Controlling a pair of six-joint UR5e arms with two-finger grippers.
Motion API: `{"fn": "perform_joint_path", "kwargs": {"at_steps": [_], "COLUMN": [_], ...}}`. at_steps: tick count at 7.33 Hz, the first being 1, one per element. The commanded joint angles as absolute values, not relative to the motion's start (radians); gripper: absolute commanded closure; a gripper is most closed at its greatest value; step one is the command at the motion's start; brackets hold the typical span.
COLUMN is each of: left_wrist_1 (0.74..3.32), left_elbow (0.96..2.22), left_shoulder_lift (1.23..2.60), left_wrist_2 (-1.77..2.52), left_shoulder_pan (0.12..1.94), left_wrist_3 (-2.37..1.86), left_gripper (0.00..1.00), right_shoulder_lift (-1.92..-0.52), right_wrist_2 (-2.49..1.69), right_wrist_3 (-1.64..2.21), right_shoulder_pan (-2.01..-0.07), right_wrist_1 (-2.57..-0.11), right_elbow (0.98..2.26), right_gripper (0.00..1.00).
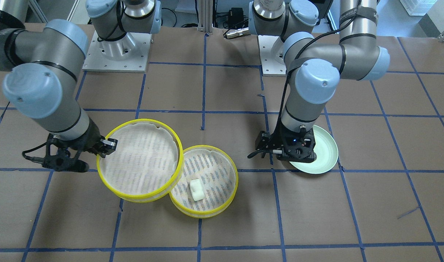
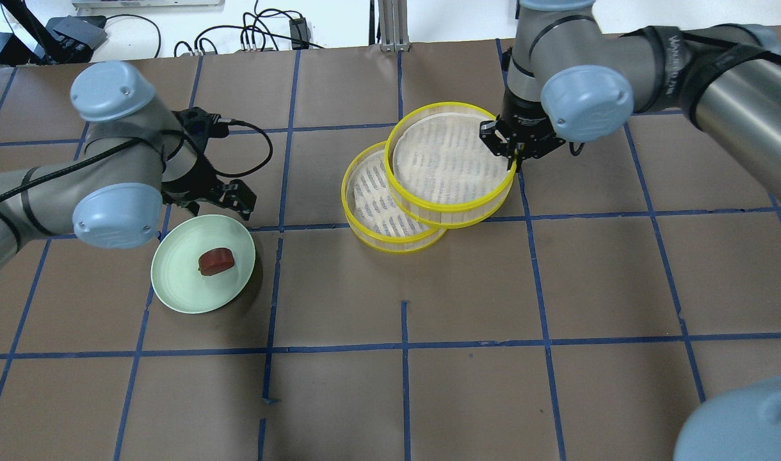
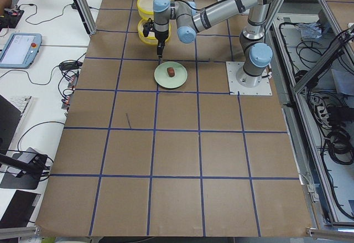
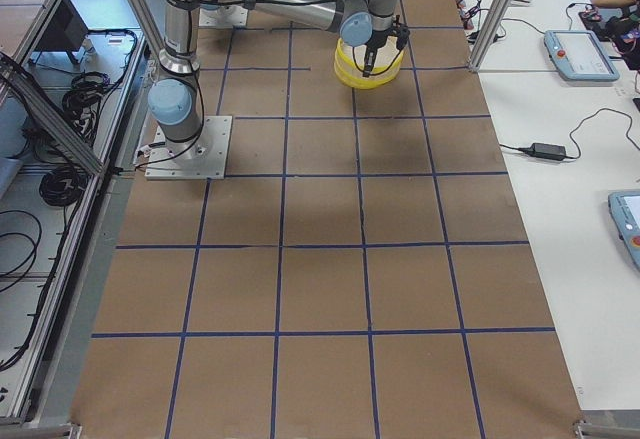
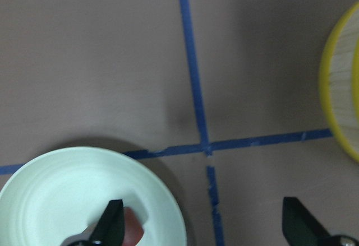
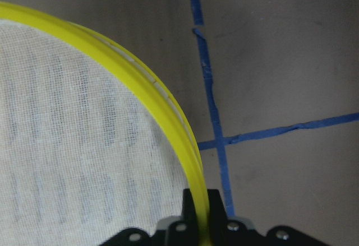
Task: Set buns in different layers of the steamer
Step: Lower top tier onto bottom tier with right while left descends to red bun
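The steamer's upper tray (image 1: 140, 165) has a yellow rim and sits offset, overlapping the edge of the lower tray (image 1: 222, 171). My right gripper (image 1: 104, 147) is shut on the upper tray's rim; the wrist view shows its fingers (image 6: 193, 204) pinching the yellow rim (image 6: 168, 117). The white bun (image 1: 196, 189) lies in the lower tray, and the upper tray (image 2: 451, 160) hides it in the overhead view. The reddish-brown bun (image 2: 216, 261) lies on the pale green plate (image 2: 179, 282). My left gripper (image 2: 227, 198) is open and empty over the plate's far edge.
The table is brown paper with blue tape grid lines. In the left wrist view the plate (image 5: 67, 190) is at the lower left and a steamer rim (image 5: 331, 111) at the right edge. Both arm bases (image 1: 116, 47) stand at the robot's side of the table.
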State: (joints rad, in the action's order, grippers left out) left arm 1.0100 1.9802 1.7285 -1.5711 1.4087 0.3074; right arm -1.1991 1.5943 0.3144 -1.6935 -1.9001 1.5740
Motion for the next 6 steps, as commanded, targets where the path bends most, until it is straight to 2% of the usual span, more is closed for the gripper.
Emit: {"fn": "perform_joint_path", "kwargs": {"at_steps": [1,6], "left_wrist_1": [1.009,1.014], "left_elbow": [2.045,2.051], "left_shoulder_lift": [1.743,1.770], "left_wrist_2": [-1.606,-1.629], "left_shoulder_pan": [1.341,1.342], "left_wrist_3": [0.388,0.385], "left_gripper": [0.00,0.00], "right_shoulder_lift": [-1.147,-1.140], "right_wrist_2": [1.597,1.603], "right_wrist_3": [0.399,0.436], "right_shoulder_pan": [-1.770,-1.805], "right_wrist_1": [-1.993,-1.993], "right_elbow": [1.566,1.575], "right_gripper": [0.93,0.93]}}
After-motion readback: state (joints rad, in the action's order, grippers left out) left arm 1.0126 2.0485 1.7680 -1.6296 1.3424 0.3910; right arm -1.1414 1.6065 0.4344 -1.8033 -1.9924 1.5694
